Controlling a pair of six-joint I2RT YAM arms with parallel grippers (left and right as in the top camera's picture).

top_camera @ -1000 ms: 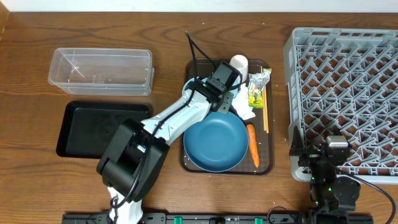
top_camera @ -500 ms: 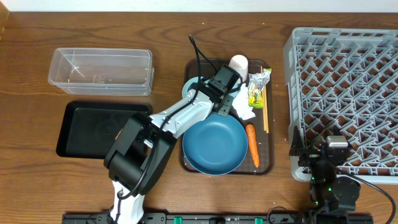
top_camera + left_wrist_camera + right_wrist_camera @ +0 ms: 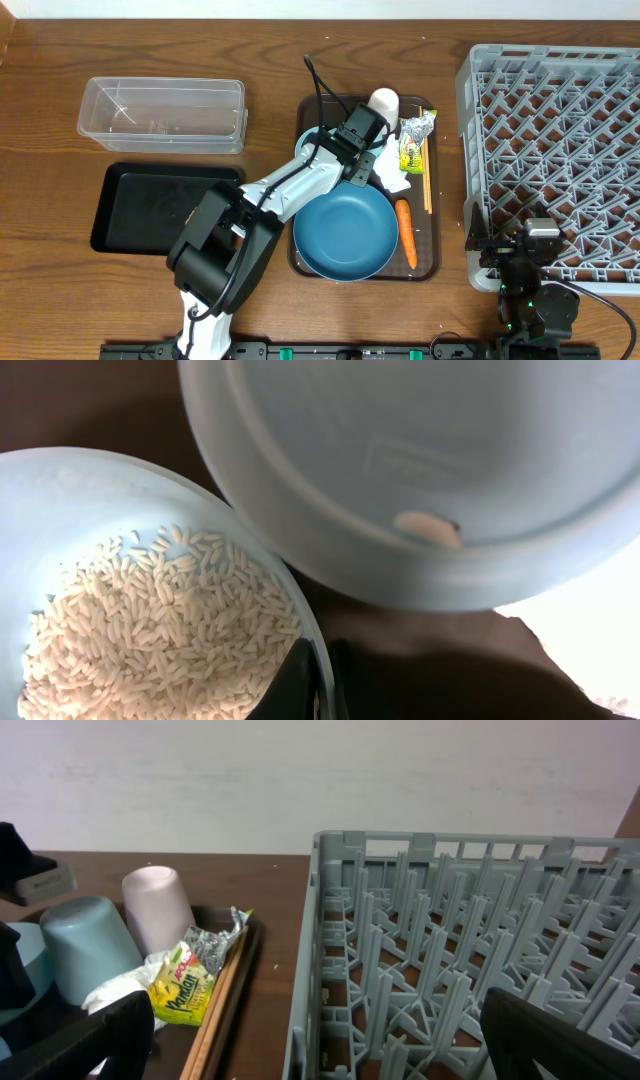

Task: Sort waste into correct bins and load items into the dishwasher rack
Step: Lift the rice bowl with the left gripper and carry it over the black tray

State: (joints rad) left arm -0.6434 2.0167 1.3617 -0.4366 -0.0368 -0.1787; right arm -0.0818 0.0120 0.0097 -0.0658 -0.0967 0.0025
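Now we hold the bowl (image 3: 80, 490) beside the cup (image 3: 420, 460), left gripper (image 3: 320, 662) pinched on its rim; it seems stiff and slippery, and its rice (image 3: 160, 620) would spill if tilted.

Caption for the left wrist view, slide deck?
Left pincer shut on the rim of the small light-blue bowl of rice grains, light-blue cup beside it.

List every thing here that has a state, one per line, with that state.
Rice bowl: upright, rice inside
Left gripper: shut on that bowl's rim
Right gripper: open, holding nothing
Blue plate: upright, empty
Blue cup: upside down
Clear tub: empty
Black tray: brown scrap inside
Rack: empty
Snack wrapper: crumpled
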